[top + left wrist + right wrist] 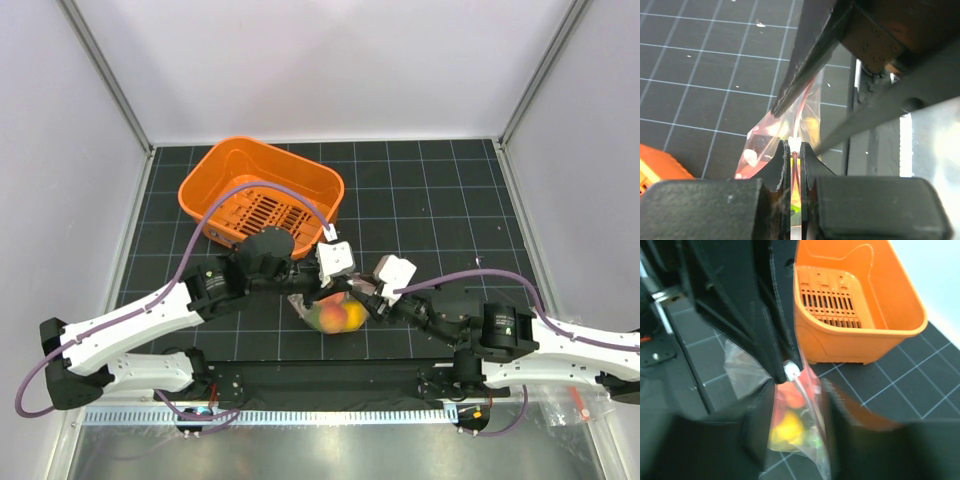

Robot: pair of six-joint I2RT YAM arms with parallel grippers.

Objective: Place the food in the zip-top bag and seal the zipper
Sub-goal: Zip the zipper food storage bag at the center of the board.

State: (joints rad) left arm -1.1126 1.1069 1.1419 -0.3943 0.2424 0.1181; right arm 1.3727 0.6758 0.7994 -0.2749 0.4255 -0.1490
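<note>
The zip-top bag [335,316] hangs just above the mat between both arms, with the food inside. In the right wrist view an orange-red piece [792,397], a yellow fruit [785,430] and a green piece [813,441] show through the plastic. My left gripper [795,145] is shut on the bag's top edge, pinching the pink-red zipper [796,159] beside a small white tab [791,371]. My right gripper [795,390] is open, one jaw on each side of the bag at the zipper, close to the left gripper [322,285]. The right gripper [362,297] comes in from the right.
An orange plastic basket [262,190] stands on the black gridded mat [440,200] behind the left arm; its side wall [855,342] rises just beyond the bag. Grey walls close off the left, right and far sides.
</note>
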